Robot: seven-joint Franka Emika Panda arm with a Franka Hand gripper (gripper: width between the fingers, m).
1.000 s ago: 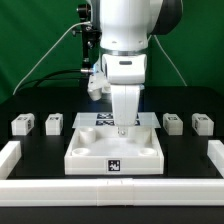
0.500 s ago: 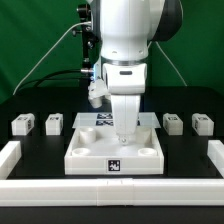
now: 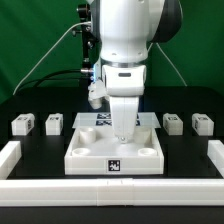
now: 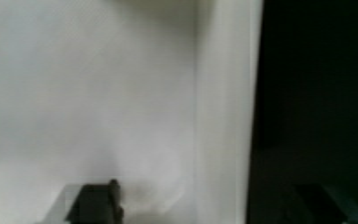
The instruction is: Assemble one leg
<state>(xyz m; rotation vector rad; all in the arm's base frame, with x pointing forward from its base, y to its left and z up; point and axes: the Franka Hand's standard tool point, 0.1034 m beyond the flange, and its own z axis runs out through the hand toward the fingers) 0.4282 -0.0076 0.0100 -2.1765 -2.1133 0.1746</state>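
Four small white legs stand on the black table in the exterior view: two on its left and two on its right. None is held. The large white square tray-like part lies in the middle. My gripper is low over the tray's far side, its fingers down at the tray's surface. In the wrist view my gripper has its two dark fingers wide apart. One is over the blurred white tray, the other over the black table. It holds nothing.
The marker board lies just behind the tray, partly hidden by the arm. A white rail runs along the table's front, with raised white ends at the exterior view's left and right. Cables hang behind the arm.
The arm has come down a little toward the tray's far side. The legs and the tray have not moved.
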